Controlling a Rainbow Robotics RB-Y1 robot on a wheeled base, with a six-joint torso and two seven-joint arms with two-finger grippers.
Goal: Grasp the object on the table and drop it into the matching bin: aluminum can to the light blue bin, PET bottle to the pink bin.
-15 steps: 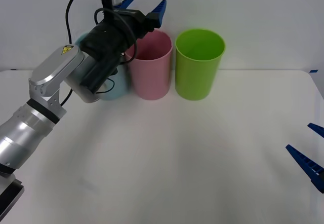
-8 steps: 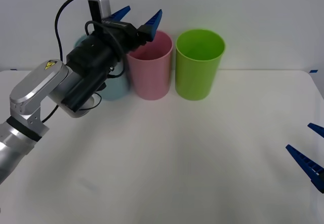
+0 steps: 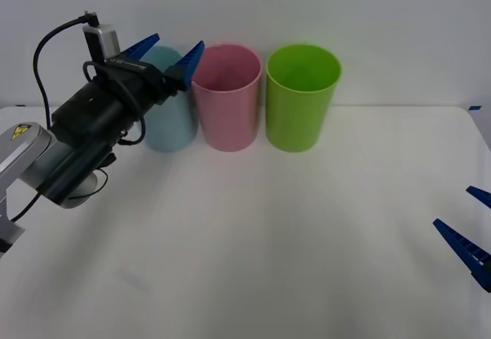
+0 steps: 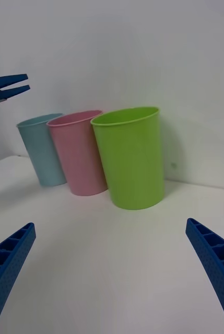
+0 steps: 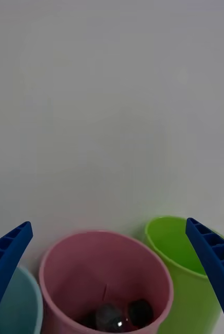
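- The left jaws are spread wide and grasp nothing; they are held high, beside and a little back from the rim of the pink bin, partly in front of the light blue bin.
- The right jaws are likewise released and empty, parked well above the counter, well apart from the bins.
- The PET bottle is seen from the left wrist lying at the bottom of the pink bin, below and ahead of the left jaws, its dark contents and black cap just made out.
- The bottle is judged light, fairly stiff and smooth-walled, so slippery if pinched lightly; were it to be taken again, its middle body would be the place, across its width, not the cap.
- The drop is judged done, and into the matching bin.
- The bin rims are the edges to be minded: the pink rim stands just beside the left jaws, with a green bin touching or nearly touching the pink one on its far side.
- Open room lies above the rims and over the bare counter between the two jaws.
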